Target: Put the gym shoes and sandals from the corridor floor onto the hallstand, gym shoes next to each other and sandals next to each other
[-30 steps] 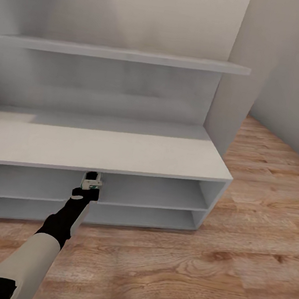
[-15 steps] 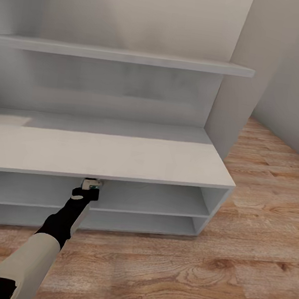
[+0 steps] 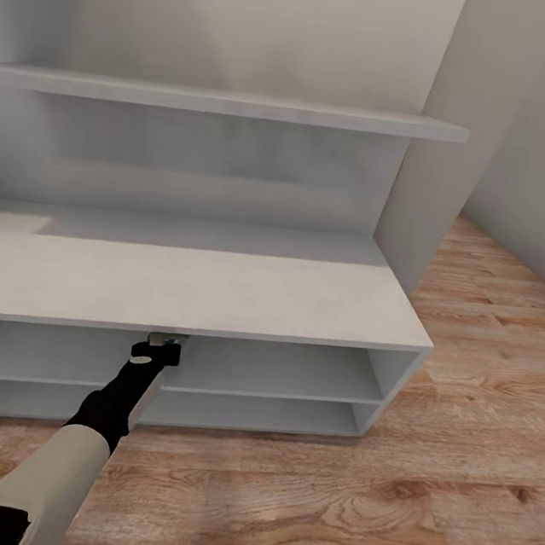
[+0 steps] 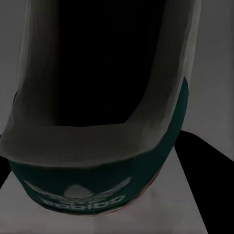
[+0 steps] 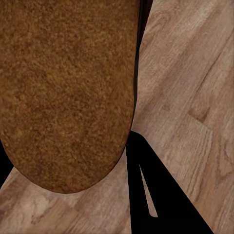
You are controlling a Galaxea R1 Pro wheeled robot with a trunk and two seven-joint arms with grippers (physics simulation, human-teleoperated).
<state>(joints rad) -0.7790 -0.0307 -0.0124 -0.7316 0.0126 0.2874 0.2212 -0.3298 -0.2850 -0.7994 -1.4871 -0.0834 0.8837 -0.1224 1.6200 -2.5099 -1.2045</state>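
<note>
— Shoe first: where is it?
— Right up against the left wrist camera, heel end on. Its green heel tab carries a white logo, and the dark opening gapes above that. From the head, a small white and green piece of it shows at the tip of the left arm, just under the front edge of the rack top, at the mouth of the upper tier.
— Is the left gripper clamped on it?
— It appears so, but its fingers are hidden, so I cannot tell.
— And the sandal?
— Its brown sole looms before the right wrist camera, above the plank floor. A dark finger lies beside it; I cannot tell that grip either.
— Beyond that?
— Grey walls and more floor right of the rack.
</note>
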